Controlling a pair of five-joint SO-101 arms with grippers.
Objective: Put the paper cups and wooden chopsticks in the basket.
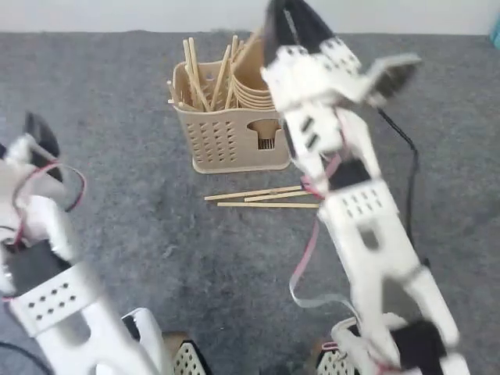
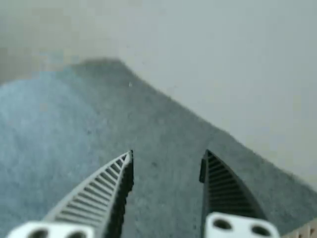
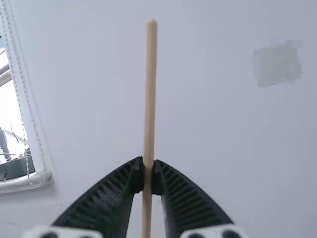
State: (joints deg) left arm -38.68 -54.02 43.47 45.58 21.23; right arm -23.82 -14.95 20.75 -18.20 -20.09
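Right tool (image 3: pixel 147 167) was clamped shut on one slim, round wooden chopstick (image 3: pixel 149 89), gripped in line with its fingers, presumably for endwise release into the perforated plastic basket (image 1: pixel 226 137) at 12 o'clock on the grey, felt-like worktop (image 1: pixel 156 258). Nested paper cups (image 1: pixel 254 87) stood inside the basket. Three loose chopsticks (image 1: pixel 262 198) lay at the basket's 6 o'clock. Left tool (image 2: pixel 168 161) gaped wide and empty at 9 o'clock.

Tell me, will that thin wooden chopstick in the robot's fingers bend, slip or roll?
The thin round wooden chopstick juts straight from the right arm's fingers, so it is probably stiff and light. Pinched at one narrow spot, it might pivot or slip. Being round, it could roll if dropped, though the grey carpeted table may stop it.
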